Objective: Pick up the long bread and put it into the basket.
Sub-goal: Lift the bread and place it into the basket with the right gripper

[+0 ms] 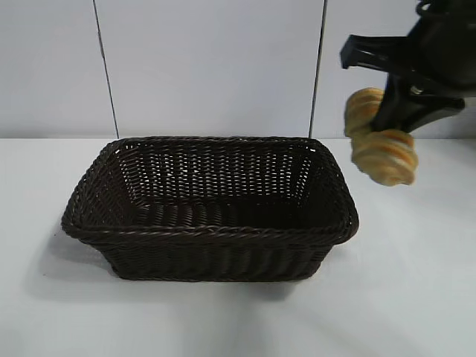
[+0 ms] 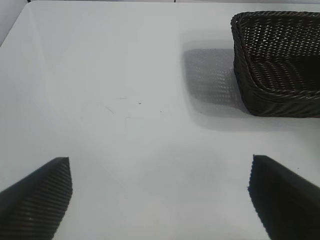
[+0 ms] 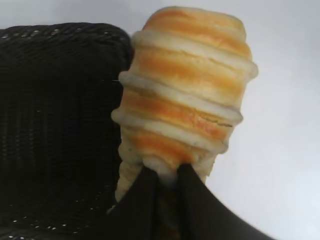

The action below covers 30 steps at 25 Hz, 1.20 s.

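Above the table (image 1: 416, 297), off the basket's right end in the exterior view, our right gripper (image 1: 393, 119) pinches the long bread (image 1: 383, 152) around its middle, both striped ends sticking out past the black fingers. We hold the loaf in the air, outside the braided rim and higher than it. Our left gripper (image 2: 160, 197) hangs over bare tabletop with its jaws spread wide, the basket (image 1: 208, 208) well off to one side. We can read no brand, label or lettering on the basket, the bread or our grippers.
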Available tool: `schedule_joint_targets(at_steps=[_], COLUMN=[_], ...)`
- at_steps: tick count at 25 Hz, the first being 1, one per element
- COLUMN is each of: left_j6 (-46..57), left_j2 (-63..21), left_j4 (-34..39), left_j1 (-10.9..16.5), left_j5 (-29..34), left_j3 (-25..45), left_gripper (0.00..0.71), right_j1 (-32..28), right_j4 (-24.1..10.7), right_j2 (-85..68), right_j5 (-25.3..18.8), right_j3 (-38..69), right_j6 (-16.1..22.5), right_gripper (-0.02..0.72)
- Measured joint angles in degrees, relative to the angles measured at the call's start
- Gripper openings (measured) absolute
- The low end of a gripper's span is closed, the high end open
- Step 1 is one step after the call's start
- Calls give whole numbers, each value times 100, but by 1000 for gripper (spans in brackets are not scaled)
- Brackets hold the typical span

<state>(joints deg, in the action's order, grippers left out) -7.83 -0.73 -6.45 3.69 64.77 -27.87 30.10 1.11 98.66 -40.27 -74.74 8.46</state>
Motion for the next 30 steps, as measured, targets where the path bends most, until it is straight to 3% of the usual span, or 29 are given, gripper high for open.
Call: schedule_joint_targets(at_steps=[4, 7, 9, 10, 12, 17, 28, 30], left_j6=[-1, -1, -1, -1, -1, -1, -1, -1], left_j2=[0, 0, 0, 0, 0, 0, 0, 0], left_j4=[0, 0, 0, 0, 0, 5, -1, -1], left_j1=[0, 0, 0, 0, 0, 0, -172, -172], left_j5=[0, 0, 0, 0, 0, 0, 0, 0], left_j3=[0, 0, 0, 0, 0, 0, 0, 0], left_gripper=[694, 694, 694, 694, 694, 694, 694, 694], right_j1=[302, 394, 412, 412, 412, 412, 412, 412], right_j4=[-4, 6, 116, 179, 325, 559, 687, 737], right_j2=[422, 588, 701, 774, 947, 1493, 1981, 1979], right_j5=[-114, -94, -35, 29, 216, 453, 596, 596], right_j3=[-638, -835, -845, -845, -845, -852, -870, -870], right_j6=[-1844, -3783, -4827, -5239, -5695, -5952, -5905, -5905], right_gripper=[75, 75, 75, 75, 75, 75, 77, 120])
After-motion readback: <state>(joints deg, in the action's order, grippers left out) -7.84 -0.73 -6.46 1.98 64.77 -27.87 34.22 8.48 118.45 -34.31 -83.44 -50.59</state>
